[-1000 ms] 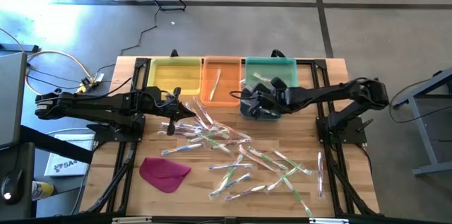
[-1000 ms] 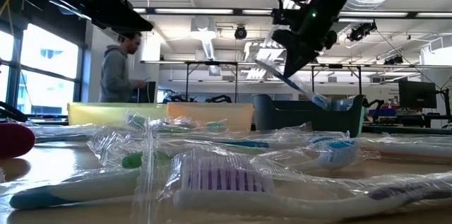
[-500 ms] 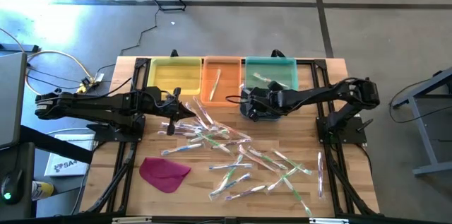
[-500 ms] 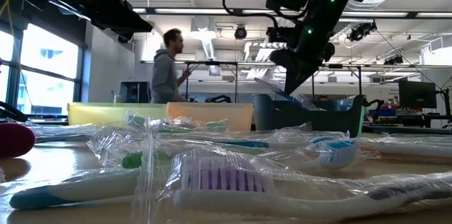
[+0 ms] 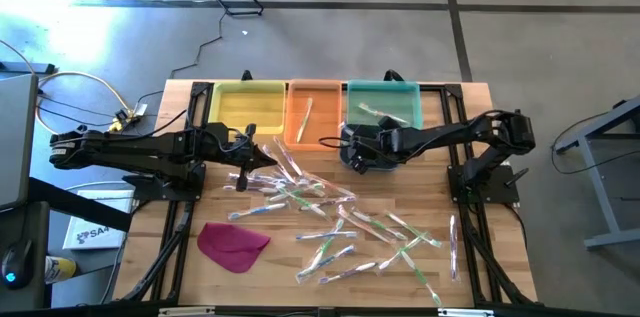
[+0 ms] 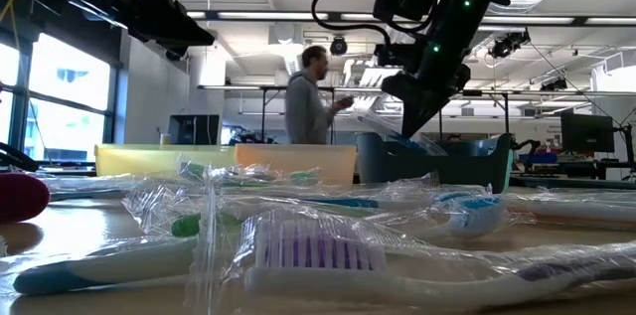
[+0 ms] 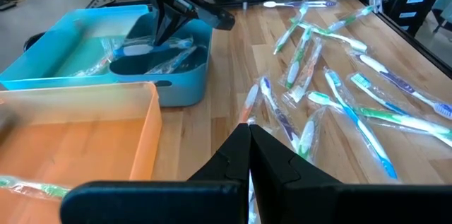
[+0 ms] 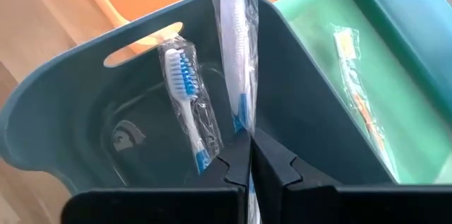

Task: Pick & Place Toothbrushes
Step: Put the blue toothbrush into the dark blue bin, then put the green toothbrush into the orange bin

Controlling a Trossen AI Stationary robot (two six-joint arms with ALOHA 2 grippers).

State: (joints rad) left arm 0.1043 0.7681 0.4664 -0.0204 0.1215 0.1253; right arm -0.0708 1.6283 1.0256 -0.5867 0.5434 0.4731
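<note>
Right gripper (image 8: 248, 155) jaws clamp a wrapped toothbrush (image 8: 233, 33) above the grey-blue bin (image 8: 85, 111); left gripper (image 7: 248, 136), jaws closed and empty, hovers beside the orange tray (image 7: 85, 146).

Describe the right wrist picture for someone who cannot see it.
The right gripper has its fingers shut on a wrapped toothbrush over a grey-blue bin. Another wrapped blue-and-white toothbrush leans inside; a green tray sits alongside.
</note>
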